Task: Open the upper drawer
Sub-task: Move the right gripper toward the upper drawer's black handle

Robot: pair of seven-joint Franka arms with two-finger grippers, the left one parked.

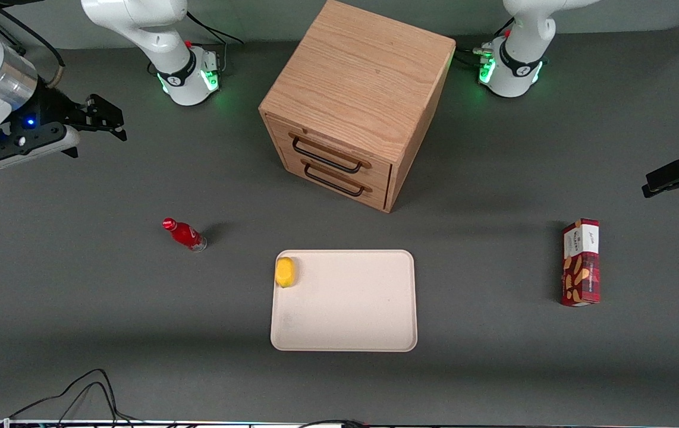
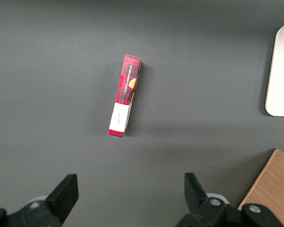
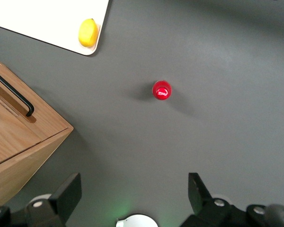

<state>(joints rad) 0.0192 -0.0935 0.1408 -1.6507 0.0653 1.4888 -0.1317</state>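
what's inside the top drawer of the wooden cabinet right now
Nothing inside shows: the top drawer is shut, as is the bottom drawer under it. The gripper hangs open above the table, well away from the cabinet.

High front overview; both wrist views downward.

Upper drawer (image 1: 339,156): light oak front, thin black wire bar handle (image 1: 326,157) (slightly bowed); shut flush, above the matching bottom drawer (image 1: 342,181). Gripper (image 1: 97,126) hovers well apart, fingers spread.
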